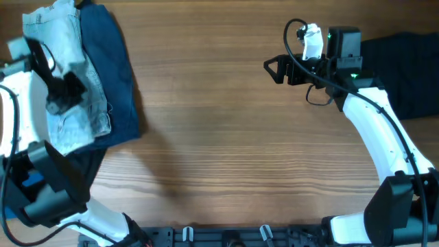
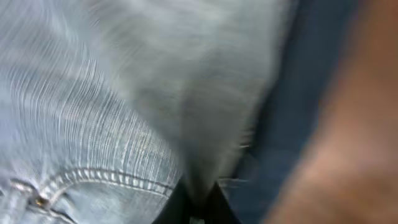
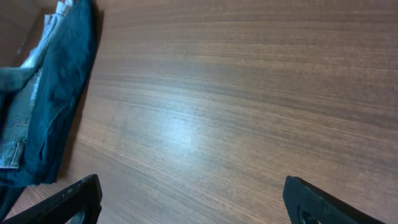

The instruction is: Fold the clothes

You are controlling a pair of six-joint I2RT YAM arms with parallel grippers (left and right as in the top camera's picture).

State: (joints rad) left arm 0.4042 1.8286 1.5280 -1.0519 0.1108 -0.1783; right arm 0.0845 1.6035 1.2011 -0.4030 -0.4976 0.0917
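The clothes, light faded blue denim shorts [image 1: 68, 68], lie at the table's far left on top of a dark navy garment [image 1: 116, 75]. My left gripper [image 1: 60, 99] lifts the middle of the shorts. In the left wrist view its dark fingertips [image 2: 180, 208] meet at the bottom edge, shut on a pinch of the pale denim [image 2: 124, 93], whose stitched seam [image 2: 112, 177] curves just left of them. My right gripper [image 1: 274, 68] hangs open over bare wood at the upper right, far from the shorts. Its two fingers [image 3: 81, 193] stand wide apart with nothing between them.
The navy garment [image 3: 59, 93] with the shorts [image 3: 18, 124] on it shows at the left edge of the right wrist view. A black garment [image 1: 405, 68] lies at the table's right edge behind the right arm. The wooden table [image 1: 226, 137] stretches between both piles.
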